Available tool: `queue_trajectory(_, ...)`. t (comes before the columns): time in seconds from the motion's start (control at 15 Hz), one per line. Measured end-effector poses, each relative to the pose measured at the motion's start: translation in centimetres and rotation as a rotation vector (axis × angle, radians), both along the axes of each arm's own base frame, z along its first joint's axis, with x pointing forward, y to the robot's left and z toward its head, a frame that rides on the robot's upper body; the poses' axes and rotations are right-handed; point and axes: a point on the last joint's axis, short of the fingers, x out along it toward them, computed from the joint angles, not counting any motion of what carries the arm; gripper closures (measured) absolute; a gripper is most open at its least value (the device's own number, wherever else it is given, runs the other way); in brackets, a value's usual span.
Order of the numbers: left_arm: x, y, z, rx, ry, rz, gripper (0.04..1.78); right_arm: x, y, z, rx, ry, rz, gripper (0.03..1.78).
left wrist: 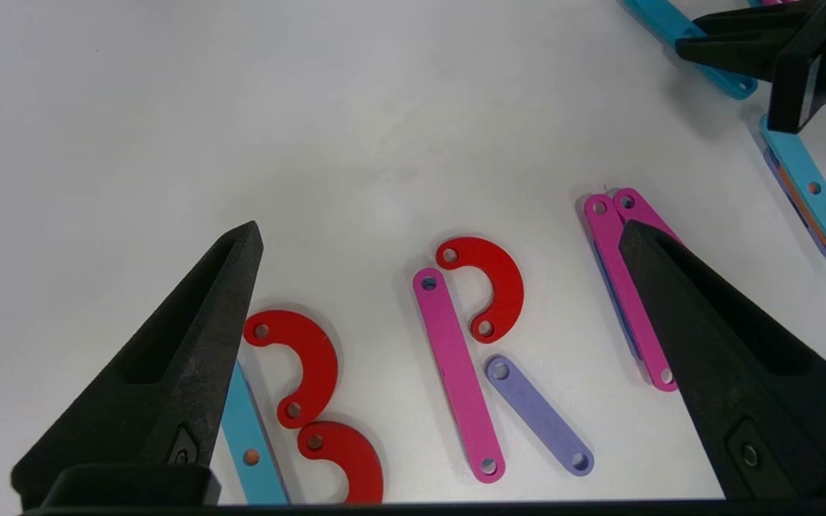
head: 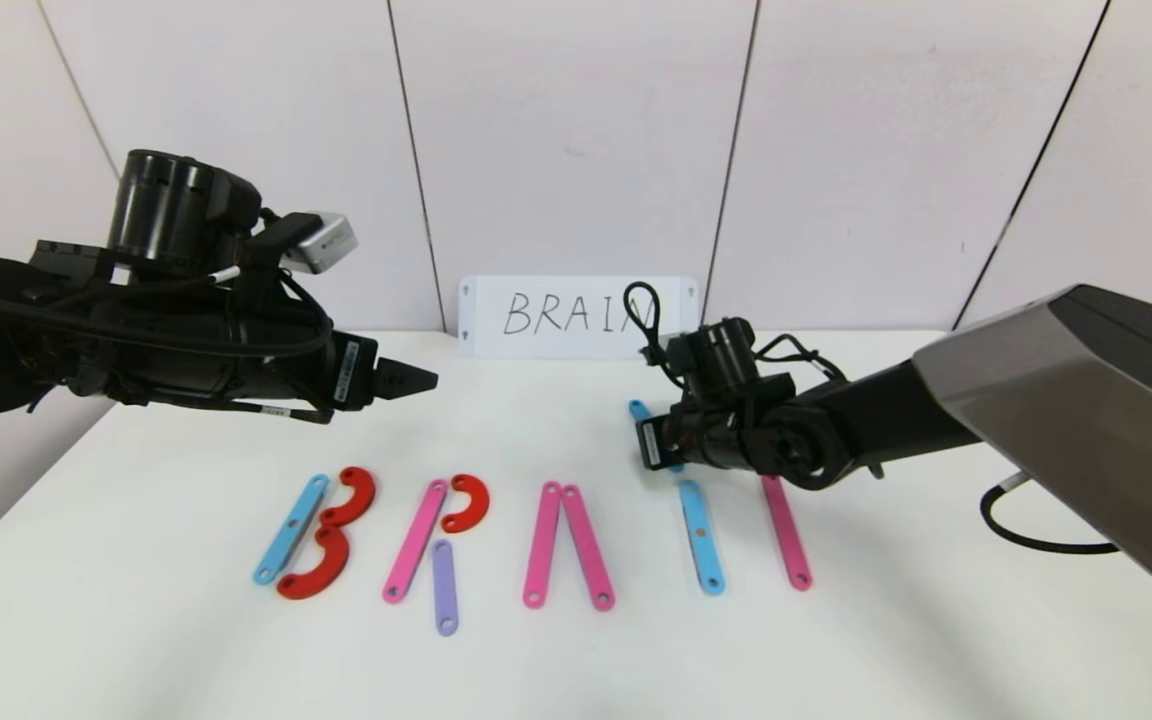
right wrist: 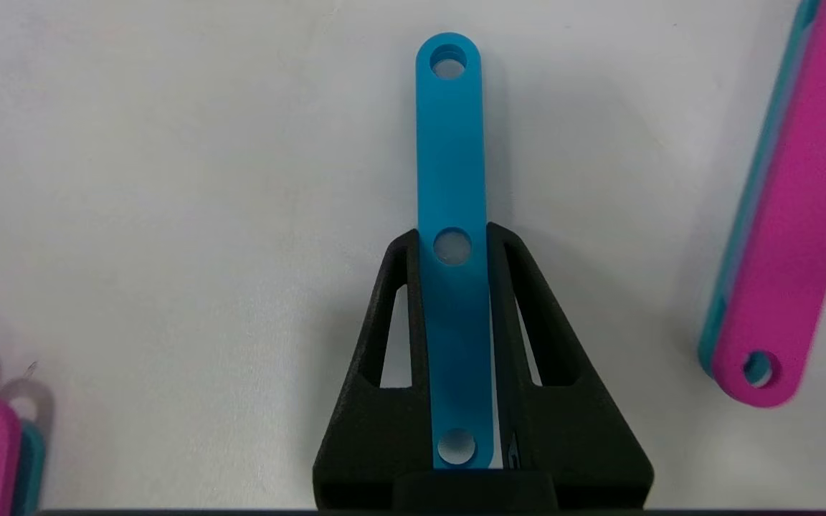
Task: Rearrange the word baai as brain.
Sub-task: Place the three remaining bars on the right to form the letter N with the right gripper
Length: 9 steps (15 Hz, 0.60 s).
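While the white card reads "BRAIN", right pincer grips a light-blue strip — left pincer open.

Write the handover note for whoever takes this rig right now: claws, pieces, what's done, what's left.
Right claw: shut on a flat light-blue plastic strip with three holes, low over the white table, behind the I.
Left claw: open, empty, raised above the B and R.
Done: B, R, the two-strip pink A and the single light-blue I strip are laid out.
Left: N has only one pink strip; the held strip probably goes there, and a third stroke seems needed.
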Motion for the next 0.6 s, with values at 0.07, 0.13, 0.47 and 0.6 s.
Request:
queue_trajectory(0.07, 0.0, 0.0, 0.0, 0.000, 0.000, 0.000, 0.08, -0.4, -0.5, 0.7, 0.004, -0.006, -0.002, 1.54)
queue_trajectory(0.13, 0.0, 0.0, 0.0, 0.000, -0.001, 0.000, 0.08, -0.9, -1.1, 1.4, 0.009, -0.009, -0.003, 1.54)
queue_trajectory(0.47, -0.1, 0.0, 0.1, -0.001, -0.002, 0.000, 0.08, -4.7, -5.3, 4.5, 0.042, 0.004, 0.018, 1.54)
queue_trajectory(0.6, -0.1, 0.0, 0.1, -0.001, -0.002, -0.001, 0.08, -6.5, -7.2, 4.6, 0.035, 0.030, 0.020, 1.54)
